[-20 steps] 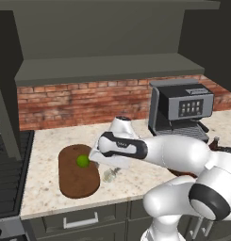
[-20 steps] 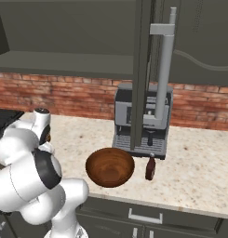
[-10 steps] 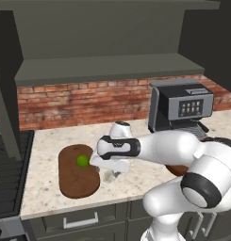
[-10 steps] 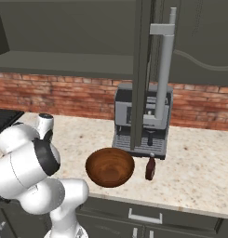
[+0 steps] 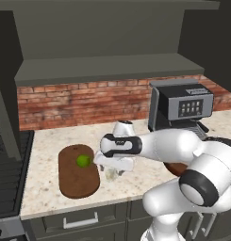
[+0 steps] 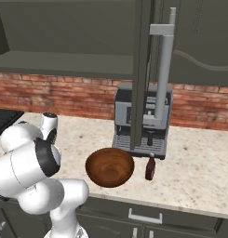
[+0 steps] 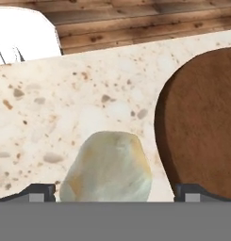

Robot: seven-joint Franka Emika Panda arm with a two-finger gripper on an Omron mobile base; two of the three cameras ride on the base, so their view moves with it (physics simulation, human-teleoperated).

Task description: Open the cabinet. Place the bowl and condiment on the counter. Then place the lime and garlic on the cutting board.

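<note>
The pale garlic (image 7: 107, 172) lies on the speckled counter (image 7: 65, 94), just off the long right side of the dark cutting board (image 7: 202, 122). My gripper (image 7: 116, 193) is open, one fingertip on each side of the garlic. From the left base view, the gripper (image 5: 113, 169) hangs low over the garlic (image 5: 109, 177), right of the board (image 5: 78, 179), where the lime (image 5: 82, 161) rests. The wooden bowl (image 6: 110, 166) and the condiment bottle (image 6: 150, 168) stand on the counter (image 6: 199, 167) before the coffee machine. The cabinet (image 5: 107, 66) is open, its door (image 6: 164, 79) swung out.
A coffee machine (image 5: 180, 106) stands at the back right against the brick wall. The black stove (image 5: 6, 174) borders the counter on the left. Drawer fronts with short handles (image 5: 81, 220) run below the counter edge.
The hand has come down a little beside the board, closer over the garlic. The lime, bowl and bottle have not moved.
</note>
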